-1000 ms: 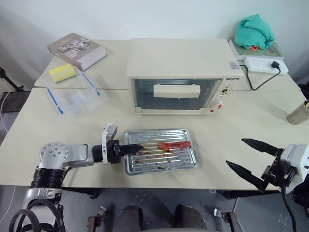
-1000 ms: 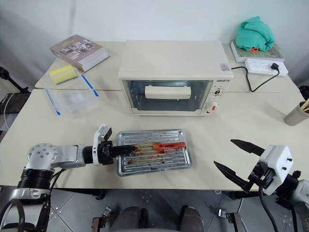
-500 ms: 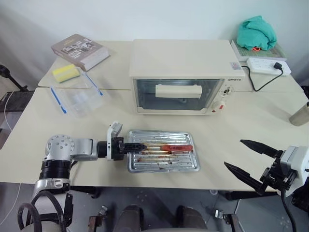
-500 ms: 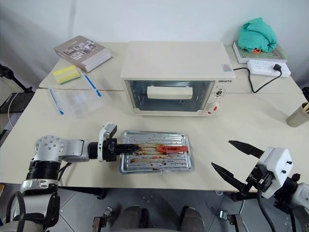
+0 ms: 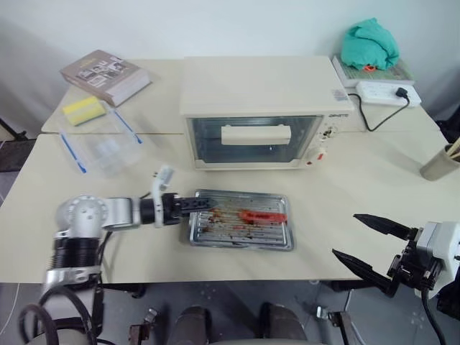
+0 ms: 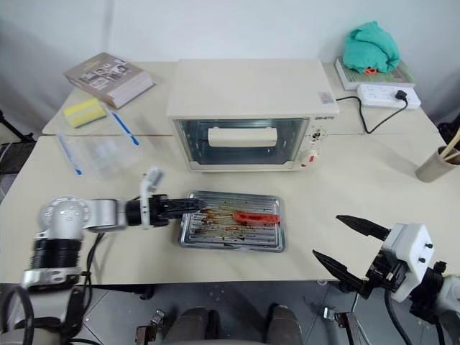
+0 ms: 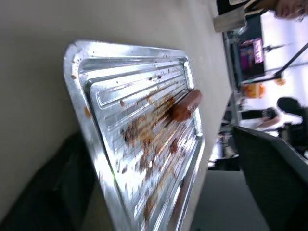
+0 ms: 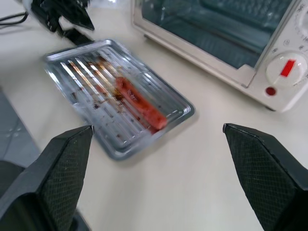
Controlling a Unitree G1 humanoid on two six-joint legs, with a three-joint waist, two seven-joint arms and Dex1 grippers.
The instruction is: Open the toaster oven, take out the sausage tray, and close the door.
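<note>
The left gripper [image 6: 188, 207] stands open at the tray's [image 6: 230, 241] left rim, holding nothing; the right gripper [image 6: 350, 245] hangs open, empty, well off the tray's right end. The tray lies long axis left to right on the table [image 6: 338, 187], just before the oven [image 6: 248, 115], nearer the left arm. The door [image 6: 241, 139] is shut. One tray, one sausage [image 6: 255, 217], one oven.

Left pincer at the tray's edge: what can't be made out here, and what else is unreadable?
- Left pincer: head views, too small to tell whether it touches the sausage tray; blurred in the wrist view.
- Toaster oven interior: head views, glare on the door.
- Cup contents: head views, too small.
</note>
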